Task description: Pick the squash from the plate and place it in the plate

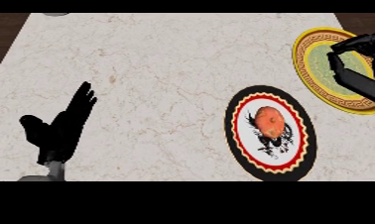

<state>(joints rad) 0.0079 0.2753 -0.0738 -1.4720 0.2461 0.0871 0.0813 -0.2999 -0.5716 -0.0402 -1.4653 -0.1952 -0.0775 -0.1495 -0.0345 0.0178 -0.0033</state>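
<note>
An orange squash [270,119] lies on a white plate with a red and black rim [232,141] at the lower right of the counter. A yellow-rimmed plate with a green middle [313,64] sits further back at the right edge. My right hand [353,72] hangs over this yellow plate, fingers relaxed and holding nothing; part of it is cut off by the view's edge. It is well apart from the squash. My left hand [62,124] rests open at the lower left, fingers up.
The marble counter [161,69] stretches wide between the left hand and the plates. A small grey object [55,14] shows at the counter's far left corner. Dark floor borders the counter on both sides.
</note>
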